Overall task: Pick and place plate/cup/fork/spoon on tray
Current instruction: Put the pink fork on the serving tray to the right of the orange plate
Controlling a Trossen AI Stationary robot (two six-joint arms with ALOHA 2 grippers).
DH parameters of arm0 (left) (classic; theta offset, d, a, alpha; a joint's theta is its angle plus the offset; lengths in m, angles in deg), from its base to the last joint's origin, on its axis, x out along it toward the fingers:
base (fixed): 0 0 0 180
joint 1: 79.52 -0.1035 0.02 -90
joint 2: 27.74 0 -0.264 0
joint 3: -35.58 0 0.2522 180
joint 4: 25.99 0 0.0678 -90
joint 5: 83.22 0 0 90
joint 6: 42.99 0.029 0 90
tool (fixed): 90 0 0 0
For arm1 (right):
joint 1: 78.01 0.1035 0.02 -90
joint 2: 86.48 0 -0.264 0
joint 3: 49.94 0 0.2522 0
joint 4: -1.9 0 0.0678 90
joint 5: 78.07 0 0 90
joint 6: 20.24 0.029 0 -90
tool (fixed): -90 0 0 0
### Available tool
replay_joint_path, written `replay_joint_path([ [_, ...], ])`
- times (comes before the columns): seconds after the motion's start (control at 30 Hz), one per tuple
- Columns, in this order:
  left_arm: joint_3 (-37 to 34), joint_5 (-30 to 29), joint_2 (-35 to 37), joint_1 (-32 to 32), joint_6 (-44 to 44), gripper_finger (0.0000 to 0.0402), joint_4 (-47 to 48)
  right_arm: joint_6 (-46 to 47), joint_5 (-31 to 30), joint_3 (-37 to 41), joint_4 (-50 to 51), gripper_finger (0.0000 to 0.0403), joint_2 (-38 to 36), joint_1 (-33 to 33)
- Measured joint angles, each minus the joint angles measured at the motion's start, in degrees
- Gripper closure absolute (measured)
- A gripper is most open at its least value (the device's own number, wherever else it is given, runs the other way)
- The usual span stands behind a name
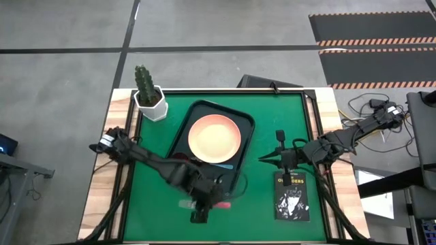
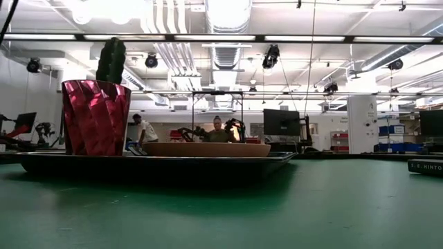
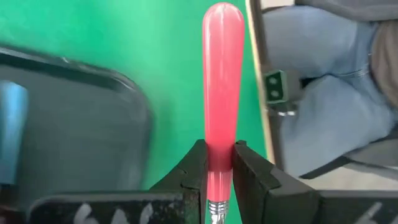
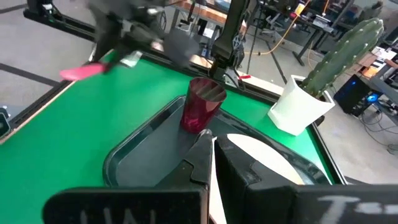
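left gripper [image 3: 219, 163] clamped on fork [image 3: 222, 81] handle | tray [image 1: 182, 133] just far-left of it | right gripper [image 4: 211, 163] nearly closed, empty

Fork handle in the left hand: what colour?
Glossy pink-red, plain, no pattern. The fork shows best in the left wrist view, clamped in the left hand.

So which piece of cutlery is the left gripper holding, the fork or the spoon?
The fork: the left gripper is shut on its pink-red handle beside the tray. The spoon's handle is blue, and it lies on the tray by the plate.
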Motion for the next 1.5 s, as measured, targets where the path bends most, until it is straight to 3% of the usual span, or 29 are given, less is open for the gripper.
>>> replay_joint_path([
  [0.33,7.2,-4.3,0.1,-13.7,24.7,0.0368,9.9,-0.8,0.3,0.8,1.4,0.0394,-2.9,0.0],
  [0.5,7.5,-7.8,0.1,-21.1,36.8,0.0368,10.4,0.4,0.3,0.8,4.5,0.0394,-5.3,0.0],
  [0.8,7.0,-11.0,-0.5,-32.6,50.4,0.0368,4.8,1.3,0.3,0.8,9.3,0.0394,-7.7,0.0],
  [1.1,6.3,-11.3,-3.7,-41.0,57.8,0.0368,0.7,1.6,0.3,0.9,9.8,0.0394,-8.5,0.0],
  [1.5,8.4,-11.0,-13.3,-46.8,61.4,0.0368,-3.7,2.8,-0.2,0.9,10.3,0.0394,-8.5,0.0],
])
